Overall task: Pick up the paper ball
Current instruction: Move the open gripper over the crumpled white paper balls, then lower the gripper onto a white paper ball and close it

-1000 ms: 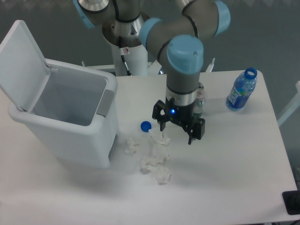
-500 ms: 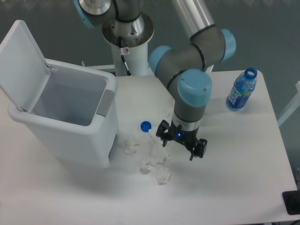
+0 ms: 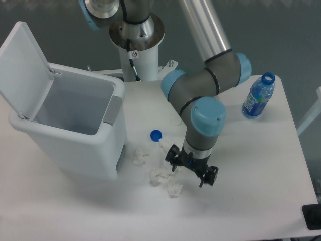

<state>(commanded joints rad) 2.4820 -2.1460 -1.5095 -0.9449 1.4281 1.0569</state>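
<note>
Several small white paper balls lie in a loose cluster on the white table [image 3: 251, 165]: one paper ball [image 3: 174, 190] nearest the front, another [image 3: 159, 175] left of it, and a third [image 3: 139, 155] beside the bin. My gripper [image 3: 189, 173] points down, open and holding nothing, just right of the cluster and above the front ball. Its left finger [image 3: 173, 161] partly hides one more wad. A longer white wad [image 3: 165, 145] lies just below the blue bottle cap [image 3: 156, 134].
A white bin [image 3: 70, 125] with its lid raised stands at the left, close to the wads. A capped blue water bottle [image 3: 258, 96] stands at the table's back right. The arm's base [image 3: 135, 45] rises behind the table.
The gripper has moved toward the table's front and dropped lower, from beside the blue cap to beside the wad cluster. It stays open. The wads have not moved.
</note>
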